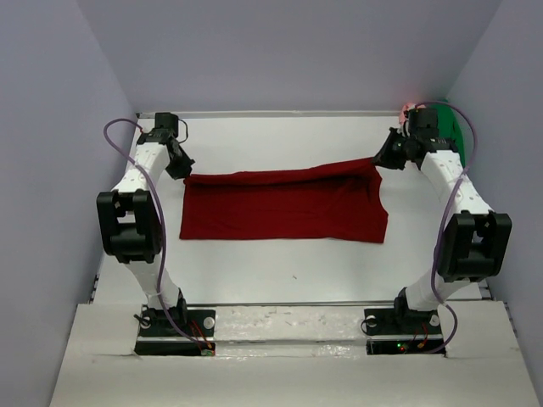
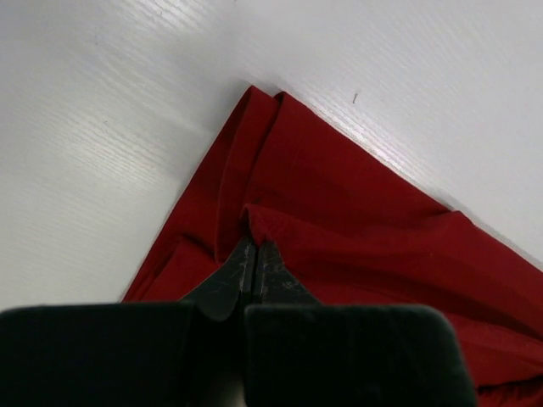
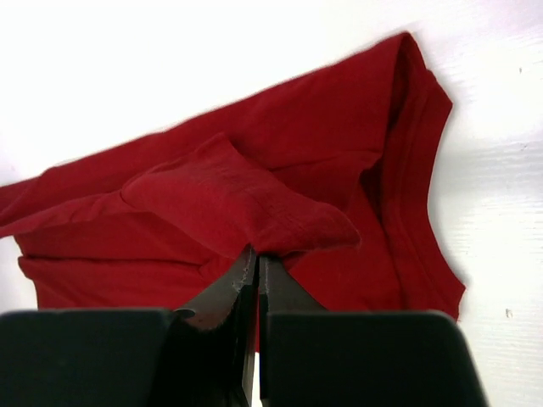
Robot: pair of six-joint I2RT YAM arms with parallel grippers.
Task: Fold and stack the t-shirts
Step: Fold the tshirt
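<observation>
The dark red t-shirt [image 1: 284, 208] lies in a wide band across the middle of the table, partly folded over itself. My left gripper [image 1: 182, 170] is at its far left corner, shut on a pinched fold of the red cloth [image 2: 339, 212]. At the far right corner my right gripper [image 1: 379, 161] is also shut, with a lifted flap of the red cloth [image 3: 237, 203] draped over its tips. The green t-shirt [image 1: 459, 136] lies in the far right corner, mostly hidden behind the right arm. A bit of the pale pink t-shirt [image 1: 407, 108] shows beside it.
White table [image 1: 280, 263] enclosed by grey walls on the left, back and right. Bare tabletop runs in front of the red shirt up to the arm bases [image 1: 174, 326]. Purple cables loop along both arms.
</observation>
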